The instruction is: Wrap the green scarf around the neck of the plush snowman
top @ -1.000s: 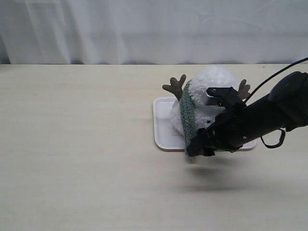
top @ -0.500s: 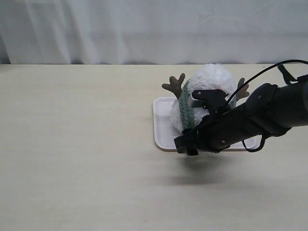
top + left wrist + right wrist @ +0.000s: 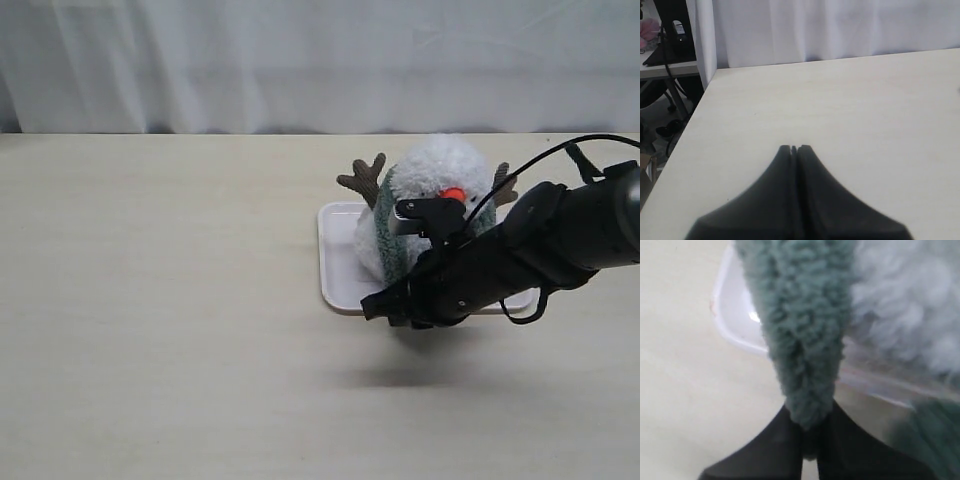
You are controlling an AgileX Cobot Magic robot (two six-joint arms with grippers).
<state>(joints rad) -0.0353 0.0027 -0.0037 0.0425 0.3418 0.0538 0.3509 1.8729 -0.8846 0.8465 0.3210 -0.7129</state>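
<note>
Nearest the camera, the right gripper (image 3: 388, 306) is clamped tight on one end of the green scarf (image 3: 805, 340), just off the front edge of the tray (image 3: 335, 262). From that grip the scarf runs up over the plush snowman (image 3: 445, 165), which sits on the tray, right of the middle of the table (image 3: 150, 320).

We judge the wrap partly done: a green band crosses the toy below its head, and more green shows on its other side. Whether the band lies in the snowman's neck, or closes behind, we cannot tell. Left to do: bring the held end round and let go.

The left gripper (image 3: 794, 149) is closed on nothing, over bare table.

Count: one scarf, one snowman, one tray, two grippers.
</note>
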